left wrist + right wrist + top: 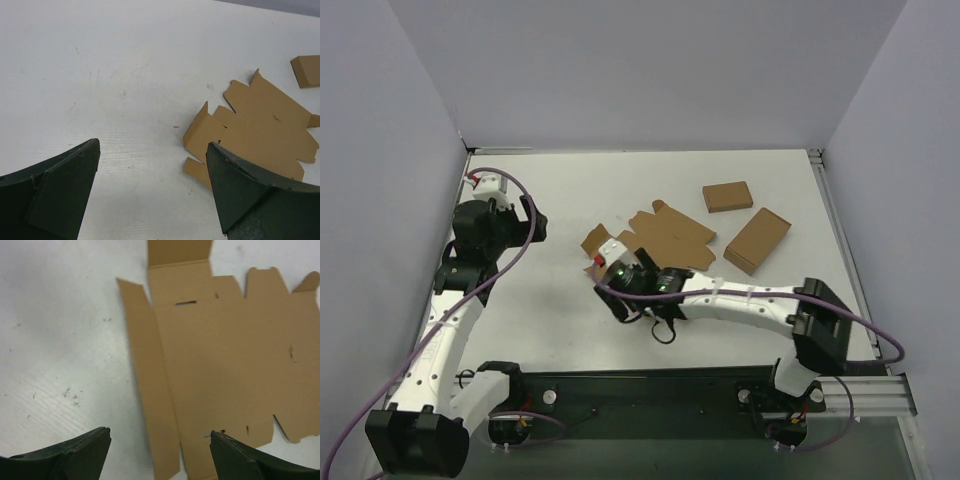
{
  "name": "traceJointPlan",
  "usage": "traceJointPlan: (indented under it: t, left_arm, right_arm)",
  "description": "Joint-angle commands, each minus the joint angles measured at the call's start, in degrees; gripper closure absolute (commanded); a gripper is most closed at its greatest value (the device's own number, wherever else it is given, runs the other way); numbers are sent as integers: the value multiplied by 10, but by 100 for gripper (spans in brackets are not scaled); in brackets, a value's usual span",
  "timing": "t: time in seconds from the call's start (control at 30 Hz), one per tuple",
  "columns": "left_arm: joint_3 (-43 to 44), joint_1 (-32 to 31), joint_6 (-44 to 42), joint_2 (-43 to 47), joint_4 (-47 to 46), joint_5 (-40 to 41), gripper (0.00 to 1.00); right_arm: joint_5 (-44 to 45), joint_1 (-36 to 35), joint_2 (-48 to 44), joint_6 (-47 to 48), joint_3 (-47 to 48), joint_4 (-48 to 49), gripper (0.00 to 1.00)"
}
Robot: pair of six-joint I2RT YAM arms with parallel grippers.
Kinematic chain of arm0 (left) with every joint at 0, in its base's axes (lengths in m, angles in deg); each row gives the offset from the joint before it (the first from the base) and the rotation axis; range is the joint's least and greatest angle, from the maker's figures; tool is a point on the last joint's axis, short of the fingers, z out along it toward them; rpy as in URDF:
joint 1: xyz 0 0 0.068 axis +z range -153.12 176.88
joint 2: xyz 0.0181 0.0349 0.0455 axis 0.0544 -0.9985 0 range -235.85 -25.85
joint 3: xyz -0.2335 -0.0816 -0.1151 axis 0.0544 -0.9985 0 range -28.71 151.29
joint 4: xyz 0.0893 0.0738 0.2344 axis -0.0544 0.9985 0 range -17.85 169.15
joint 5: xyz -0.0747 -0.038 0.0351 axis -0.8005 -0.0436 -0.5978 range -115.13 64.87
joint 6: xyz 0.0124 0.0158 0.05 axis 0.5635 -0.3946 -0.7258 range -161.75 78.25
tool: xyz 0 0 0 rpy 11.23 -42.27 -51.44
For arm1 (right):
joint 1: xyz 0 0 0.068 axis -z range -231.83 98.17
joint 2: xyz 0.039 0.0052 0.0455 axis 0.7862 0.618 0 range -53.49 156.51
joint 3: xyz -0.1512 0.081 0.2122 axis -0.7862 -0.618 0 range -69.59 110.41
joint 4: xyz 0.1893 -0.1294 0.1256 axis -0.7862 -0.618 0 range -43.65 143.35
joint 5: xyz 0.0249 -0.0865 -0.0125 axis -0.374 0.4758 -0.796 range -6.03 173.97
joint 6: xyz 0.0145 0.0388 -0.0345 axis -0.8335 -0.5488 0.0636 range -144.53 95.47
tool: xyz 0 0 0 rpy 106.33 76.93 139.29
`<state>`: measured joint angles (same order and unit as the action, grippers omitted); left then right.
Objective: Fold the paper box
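I see the paper box (665, 238) lying as a flat cut sheet near the middle of the worktop (570, 180), with two small closed boxes (727, 196) just to its right. My right hand (159, 437) hangs over the sheet's left edge with its fingers spread. My left hand (152, 145) sits well off to the left, also spread wide.

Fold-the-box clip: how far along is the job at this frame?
Done: essentially nothing. The paper box lies as a flat sheet, with no walls standing. In hand: the right gripper hovers over the sheet's near edge, fingers open and gripping nothing. The left gripper is open, off to the side over bare table. Left: all the folding and tab tucking.
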<state>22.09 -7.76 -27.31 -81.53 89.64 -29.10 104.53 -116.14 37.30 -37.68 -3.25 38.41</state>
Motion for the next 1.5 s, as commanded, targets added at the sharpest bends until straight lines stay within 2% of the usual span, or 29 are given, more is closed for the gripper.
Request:
traceJointPlan:
  t: [0.0,0.1,0.23,0.37,0.47,0.57,0.6,0.67,0.7,0.8,0.93,1.03,1.17,1.2,1.23,1.27,1.3,1.37,1.47]
  left_arm:
    - [10,4,-12,26,-11,35,3]
    - [11,4,-10,21,-11,26,3]
    - [8,3,-2,15,-18,0,3]
    - [6,3,1,15,-20,-10,3]
    - [5,3,2,15,-21,-13,3]
    - [5,3,2,17,-22,-14,3]
    - [6,3,2,17,-22,-15,3]
    - [6,3,2,19,-21,-12,3]
    - [6,4,2,20,-21,-11,3]
    - [6,3,2,23,-20,-9,3]
    - [6,3,2,27,-19,-3,3]
    - [7,3,1,29,-16,4,3]
    - [8,3,0,29,-16,6,3]
    - [7,3,-2,29,-16,8,3]
    - [6,3,-2,28,-15,9,3]
    - [6,3,-3,26,-13,13,3]
    - [6,3,-5,25,-12,15,3]
    - [4,3,-5,16,-10,17,3]
    - [0,0,6,-11,-12,-7,3]
  right_arm:
    - [102,-73,92,11,68,-85,18]
    - [115,-90,141,1,96,-86,20]
    - [186,-93,180,-13,110,-88,23]
    - [206,-81,222,-12,123,-88,30]
    - [189,-64,245,-3,132,-87,37]
    - [165,-44,264,6,150,-84,51]
    - [153,-40,267,8,164,-84,63]
    - [142,-32,269,6,179,-88,75]
    - [129,-29,270,-6,191,-95,86]
    - [111,-13,280,-42,254,-130,100]
    - [17,18,300,-159,330,-156,100]
    - [-18,40,320,-222,374,-156,100]
    - [-90,63,346,-311,408,-121,100]
    - [-101,68,347,-316,417,-114,85]
    - [-109,76,345,-320,419,-111,74]
    - [-112,81,339,-325,420,-103,50]
    - [-113,84,331,-322,408,-98,41]
    - [-115,96,291,-318,382,-77,28]
    - [-119,123,216,-307,304,-44,26]
